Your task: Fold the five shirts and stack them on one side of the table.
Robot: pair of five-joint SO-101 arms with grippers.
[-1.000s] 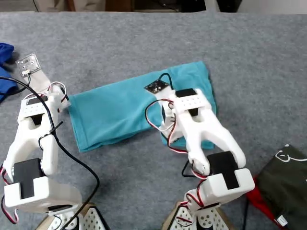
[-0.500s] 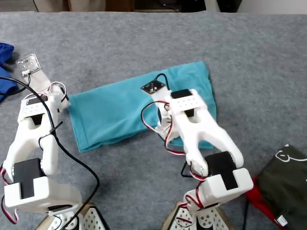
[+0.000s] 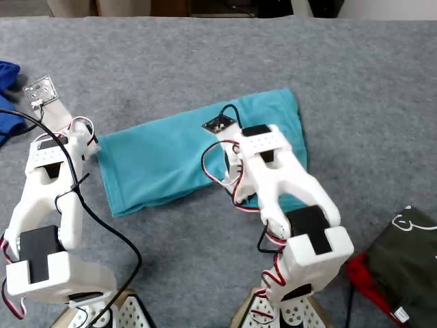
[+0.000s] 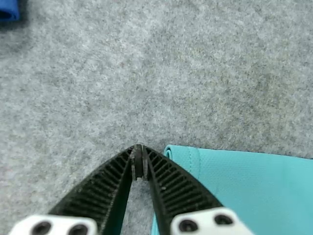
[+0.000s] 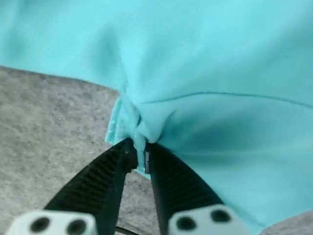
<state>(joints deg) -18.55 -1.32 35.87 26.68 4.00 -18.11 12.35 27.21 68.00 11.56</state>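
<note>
- Right arm (image 3: 290, 198): rises from the bottom centre-right of the high view and extends up-frame over the near edge of the teal shirt (image 3: 164, 157).
- Left arm (image 3: 48, 198): rises from the lower left corner of the high view and ends at the shirt's left end.
- Dark green shirt (image 3: 406, 263): lies folded at the lower right edge of the high view, well apart from the teal shirt. A red cloth (image 3: 362, 275) protrudes from beneath its near-left side.
- Right gripper (image 5: 138, 147): fingers pressed together, pinching a bunched fold at the near edge of the teal shirt (image 5: 220, 58). The fabric puckers at the tips.
- Left gripper (image 4: 139, 155): fingertips pressed together with nothing between them, low over the grey table (image 4: 146, 63), just beside the hemmed corner of the teal shirt (image 4: 239, 186).
- Teal shirt: lies at frame centre in the high view as a long flat band, tilted, right end higher in the frame.
- Blue shirt (image 3: 5, 75): partly visible at the upper left edge of the high view, apart from the left arm.
- Table (image 3: 205, 55): grey fabric surface extends to just below the top of the frame.
</note>
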